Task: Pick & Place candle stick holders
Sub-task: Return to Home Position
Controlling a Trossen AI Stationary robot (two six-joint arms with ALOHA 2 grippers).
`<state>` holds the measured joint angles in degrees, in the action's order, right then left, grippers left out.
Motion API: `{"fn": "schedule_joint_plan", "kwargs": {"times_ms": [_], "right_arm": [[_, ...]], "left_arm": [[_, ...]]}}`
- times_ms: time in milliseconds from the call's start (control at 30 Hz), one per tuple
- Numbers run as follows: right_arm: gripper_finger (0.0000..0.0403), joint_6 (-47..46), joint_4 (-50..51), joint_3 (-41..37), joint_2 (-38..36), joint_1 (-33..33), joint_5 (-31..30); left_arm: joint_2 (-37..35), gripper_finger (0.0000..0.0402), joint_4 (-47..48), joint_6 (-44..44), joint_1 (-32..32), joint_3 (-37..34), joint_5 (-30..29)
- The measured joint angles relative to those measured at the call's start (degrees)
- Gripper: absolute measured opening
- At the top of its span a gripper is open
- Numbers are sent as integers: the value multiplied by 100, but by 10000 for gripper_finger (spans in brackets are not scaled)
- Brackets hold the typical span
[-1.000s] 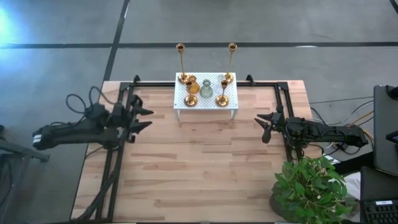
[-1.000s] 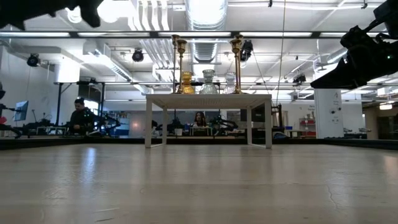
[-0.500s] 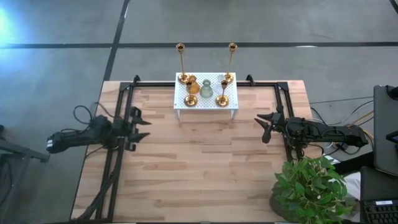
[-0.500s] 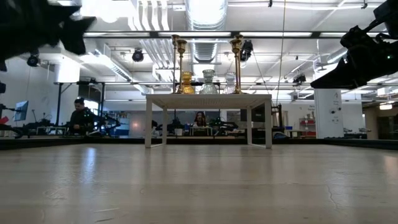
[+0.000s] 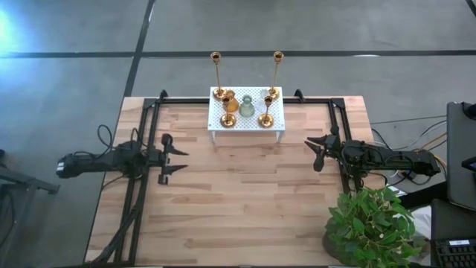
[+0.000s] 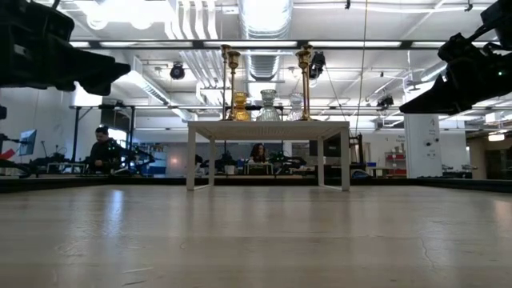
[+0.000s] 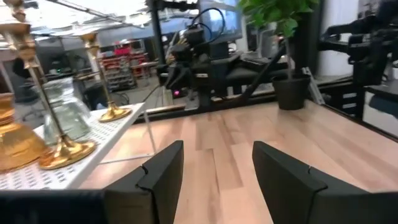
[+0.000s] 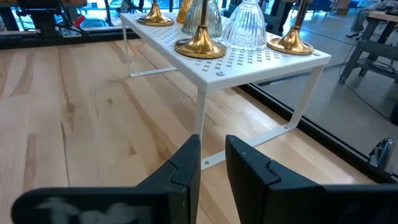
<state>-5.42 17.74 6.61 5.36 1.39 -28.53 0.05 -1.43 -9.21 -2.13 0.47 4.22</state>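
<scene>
The candle stick holders stand by their bases on a white perforated rack (image 5: 275,123) at the table's far middle. Two tall thin brass sticks (image 5: 216,74) (image 5: 277,73) stand at its far corners, with short brass ones (image 5: 228,119) and a grey-green glass one (image 5: 245,108) between them. A clear ribbed glass one (image 8: 247,28) shows in the right wrist view. My left gripper (image 5: 185,161) is open and empty above the table, left of the rack and nearer than it. My right gripper (image 5: 311,154) is open by a narrow gap, empty, right of the rack.
A potted plant (image 5: 372,227) stands at the near right corner. Black frame rails (image 5: 145,149) run along the table's left, right and far edges. Bare wood lies between the two grippers and near the front. People sit in the room behind (image 6: 102,148).
My left gripper has gone down and toward the table's near edge, a little toward the right, staying open. My right gripper and the holders have kept still.
</scene>
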Motion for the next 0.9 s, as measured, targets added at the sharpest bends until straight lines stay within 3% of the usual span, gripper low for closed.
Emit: {"fn": "schedule_joint_plan", "kwargs": {"times_ms": [567,900], "right_arm": [[96,-1,0,-4,1,0,0],[80,-10,0,-7,2,0,0]], "left_arm": [[162,197,8,17,0,-7,-136],[162,197,11,20,0,-9,-136]]}}
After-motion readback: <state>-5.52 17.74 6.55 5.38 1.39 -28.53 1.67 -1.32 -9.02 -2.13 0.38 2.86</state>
